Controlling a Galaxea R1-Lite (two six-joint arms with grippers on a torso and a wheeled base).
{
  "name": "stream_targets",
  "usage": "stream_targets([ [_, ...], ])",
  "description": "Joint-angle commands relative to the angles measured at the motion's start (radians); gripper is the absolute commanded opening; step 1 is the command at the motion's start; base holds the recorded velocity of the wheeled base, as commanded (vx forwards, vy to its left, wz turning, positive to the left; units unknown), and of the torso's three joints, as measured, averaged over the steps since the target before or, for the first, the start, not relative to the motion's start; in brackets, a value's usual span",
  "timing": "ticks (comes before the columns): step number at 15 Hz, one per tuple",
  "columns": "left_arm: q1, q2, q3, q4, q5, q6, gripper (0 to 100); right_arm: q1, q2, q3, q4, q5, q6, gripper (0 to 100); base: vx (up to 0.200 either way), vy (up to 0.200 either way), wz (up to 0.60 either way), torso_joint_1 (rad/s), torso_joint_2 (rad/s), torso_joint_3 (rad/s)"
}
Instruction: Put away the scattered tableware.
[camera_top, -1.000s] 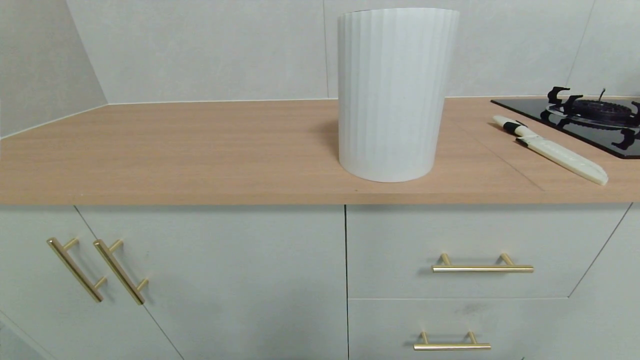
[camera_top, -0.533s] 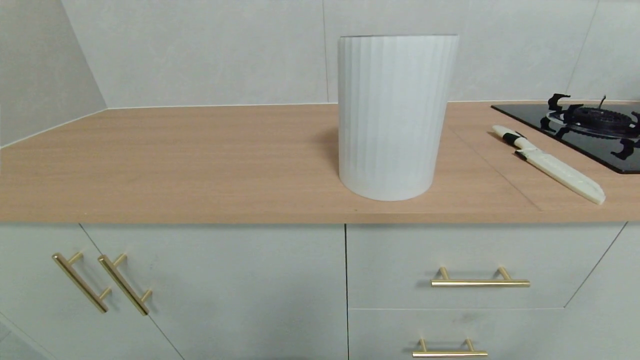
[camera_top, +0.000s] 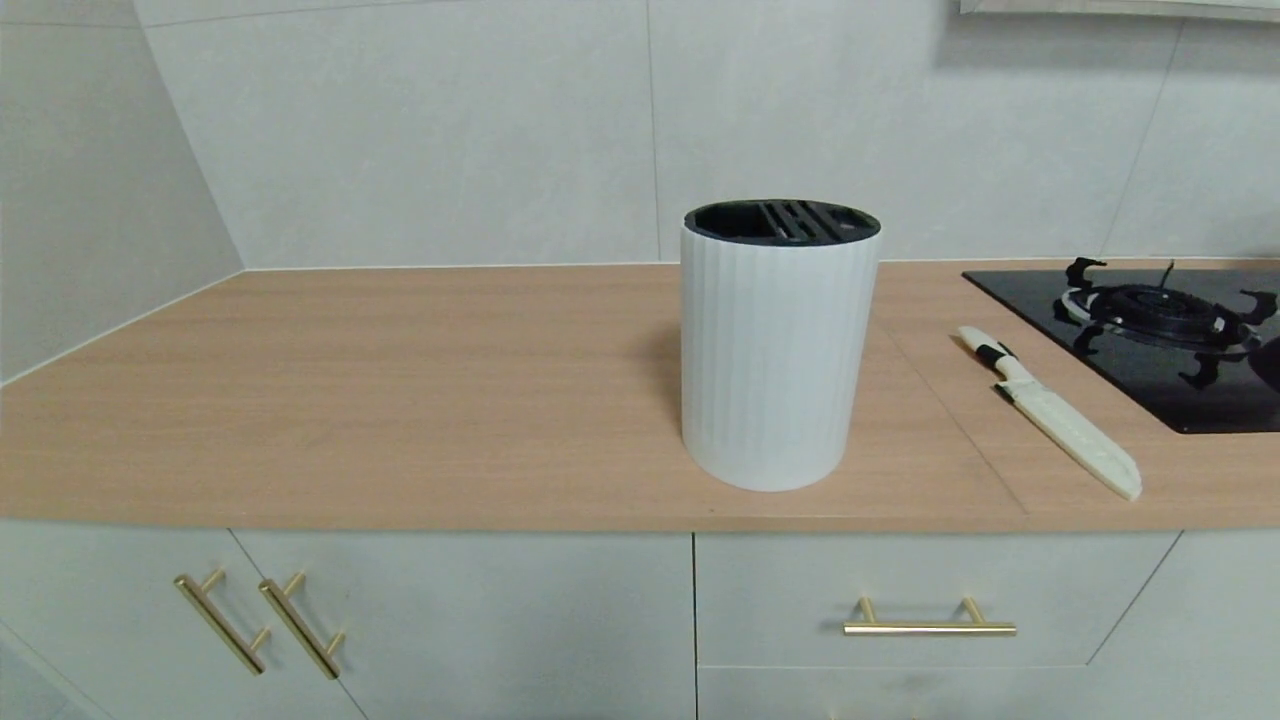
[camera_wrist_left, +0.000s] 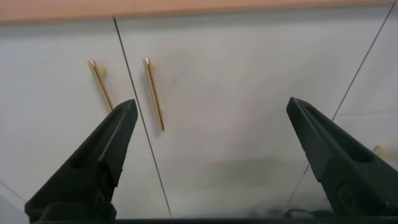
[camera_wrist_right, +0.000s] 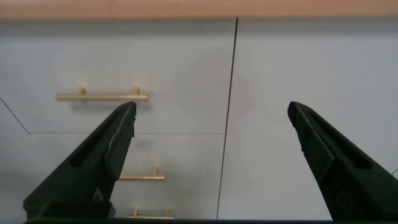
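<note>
A white-bladed knife (camera_top: 1050, 412) with a white and black handle lies on the wooden countertop (camera_top: 400, 400), to the right of a tall white ribbed knife holder (camera_top: 778, 345) with a black slotted top. My left gripper (camera_wrist_left: 211, 112) is open, with nothing between its fingers, and faces the cabinet doors below the counter. My right gripper (camera_wrist_right: 211, 112) is open too, empty, and faces the drawer fronts.
A black gas hob (camera_top: 1150, 335) sits at the counter's right end. Below the counter are cabinet doors with gold handles (camera_top: 260, 625) and a drawer with a gold handle (camera_top: 930, 627). The wide left part of the counter is bare wood.
The head view has risen: the counter and holder now sit lower in the picture and the holder's black top shows. Nothing on the counter has moved.
</note>
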Motion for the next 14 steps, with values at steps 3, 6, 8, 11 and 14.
stream_targets([
  [3,0.000,0.000,0.000,0.000,0.000,0.000,100,0.000,0.000,0.000,0.000,0.000,-0.001,100,0.000,0.000,0.00,0.196,-0.48,-0.282],
  [6,0.000,0.000,0.000,0.000,0.000,0.000,100,0.000,0.000,0.000,0.000,0.000,-0.001,100,0.000,0.000,0.00,0.216,-0.49,-0.274],
  [8,0.000,0.000,0.000,0.000,0.000,0.000,100,0.000,0.000,0.000,0.000,0.000,-0.001,100,0.000,0.000,0.00,0.224,-0.51,-0.283],
  [11,0.000,0.000,0.000,0.000,0.000,0.000,100,0.000,0.000,0.000,0.000,-0.001,-0.001,100,0.000,0.000,0.00,0.232,-0.52,-0.281],
  [14,0.000,0.000,0.000,0.000,0.000,0.000,100,0.000,0.000,0.000,0.000,0.000,-0.001,100,0.000,0.000,0.00,0.246,-0.54,-0.292],
])
